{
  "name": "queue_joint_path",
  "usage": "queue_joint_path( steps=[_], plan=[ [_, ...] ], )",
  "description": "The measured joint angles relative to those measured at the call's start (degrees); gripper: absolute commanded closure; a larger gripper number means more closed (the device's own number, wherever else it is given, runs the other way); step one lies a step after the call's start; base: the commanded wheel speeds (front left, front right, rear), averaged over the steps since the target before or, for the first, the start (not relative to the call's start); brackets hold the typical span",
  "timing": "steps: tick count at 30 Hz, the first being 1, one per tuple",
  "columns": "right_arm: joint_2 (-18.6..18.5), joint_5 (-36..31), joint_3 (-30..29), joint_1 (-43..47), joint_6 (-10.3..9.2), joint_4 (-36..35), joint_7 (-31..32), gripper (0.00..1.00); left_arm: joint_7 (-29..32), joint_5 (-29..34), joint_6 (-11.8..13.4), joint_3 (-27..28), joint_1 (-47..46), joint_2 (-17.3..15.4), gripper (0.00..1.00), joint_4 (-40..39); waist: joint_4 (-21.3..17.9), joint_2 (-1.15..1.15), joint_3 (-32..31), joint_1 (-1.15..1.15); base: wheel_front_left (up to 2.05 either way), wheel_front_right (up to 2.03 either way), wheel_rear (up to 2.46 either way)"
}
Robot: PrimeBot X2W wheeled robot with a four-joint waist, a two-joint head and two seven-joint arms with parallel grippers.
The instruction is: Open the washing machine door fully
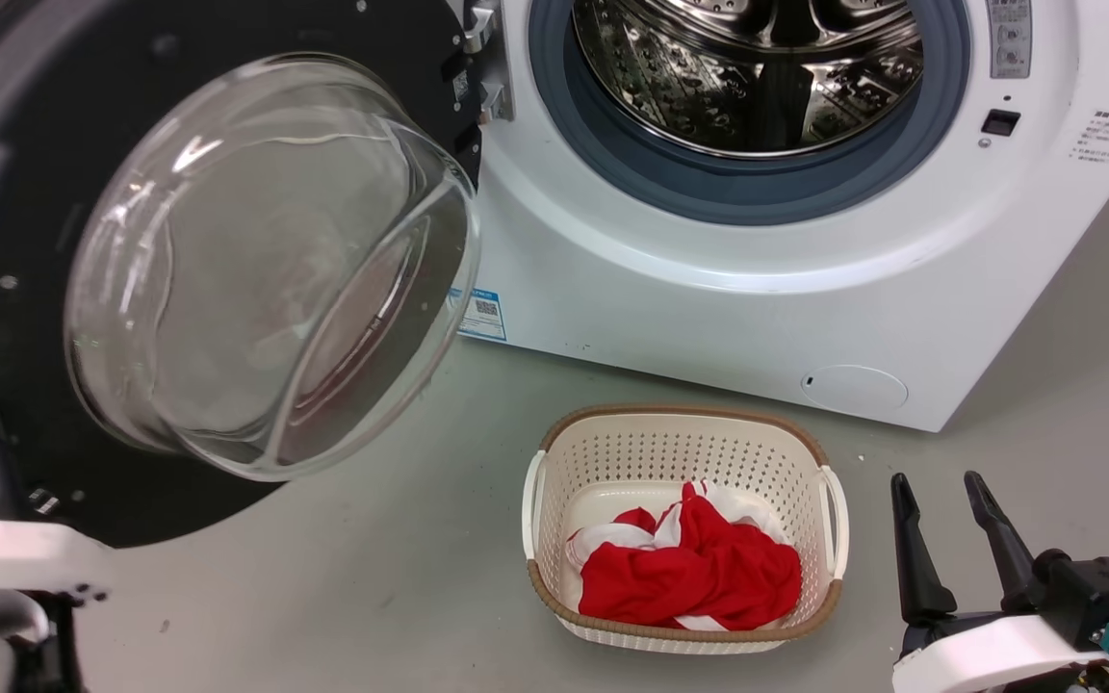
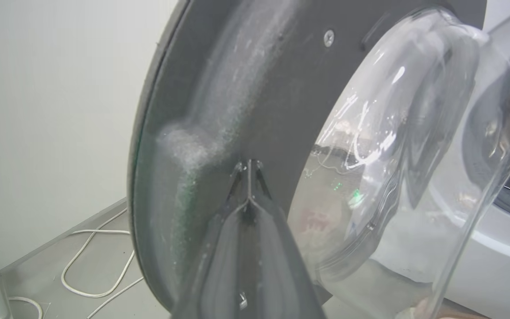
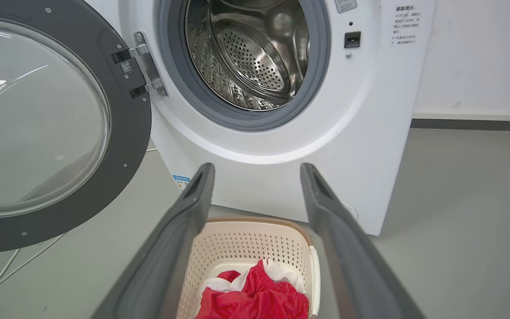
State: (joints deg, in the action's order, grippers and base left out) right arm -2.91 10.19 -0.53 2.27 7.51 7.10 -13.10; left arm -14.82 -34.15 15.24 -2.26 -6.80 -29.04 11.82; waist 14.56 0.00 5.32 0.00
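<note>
Left wrist view: the left tool (image 2: 248,175) has its two fingers pressed together with nothing seen between them. The tips are at the dark inner face of the washing machine door (image 2: 281,88), seemingly touching it just beside the glass bowl.
Other arm: the right tool (image 3: 257,170) hangs low with its fingers well apart and holds nothing. It is near the basket (image 3: 250,239) and well apart from the door.
Door position: swung far out on its hinge (image 3: 148,66) at the left of the opening, with the inner face and glass bowl turned towards the room.
Progress: the opening looks all but done, as the mouth is wholly uncovered. I cannot tell whether the hinge has reached its stop, so a last push outward may be left.
Machine interior: the steel drum (image 1: 747,67) looks empty in the part that shows.
Laundry: the pale perforated basket stands on the floor (image 1: 372,577) just in front of the washing machine (image 1: 709,308). It holds a crumpled red and white cloth (image 1: 689,573).
</note>
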Motion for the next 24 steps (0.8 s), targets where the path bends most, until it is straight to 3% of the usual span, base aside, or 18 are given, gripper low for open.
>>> queue_joint_path(
  steps=[15, 21, 24],
  plan=[
    [0.0, -0.62, -0.04, -0.89, 0.0, -0.59, 0.87, 0.0, -0.18, -0.25, -6.66, 3.0, -9.03, -2.82, 1.0, 13.79, -1.06, 0.0, 0.92, 0.0, 0.0, 0.0, 0.0],
    [0.0, -0.52, -0.04, -0.81, 0.0, -0.37, 0.69, 0.0, -0.18, 2.3, -6.17, 4.88, -7.33, -1.99, 1.0, 11.54, -1.42, 0.0, -0.02, 0.0, 0.0, 0.0, 0.0],
    [0.0, 0.16, 0.01, -0.59, -0.01, 0.11, 0.42, 0.0, -0.24, 5.95, -5.43, 5.89, -0.91, 0.46, 1.0, 4.71, -1.73, 0.0, -1.5, 0.0, 0.0, 0.0, 0.0]
  ],
)
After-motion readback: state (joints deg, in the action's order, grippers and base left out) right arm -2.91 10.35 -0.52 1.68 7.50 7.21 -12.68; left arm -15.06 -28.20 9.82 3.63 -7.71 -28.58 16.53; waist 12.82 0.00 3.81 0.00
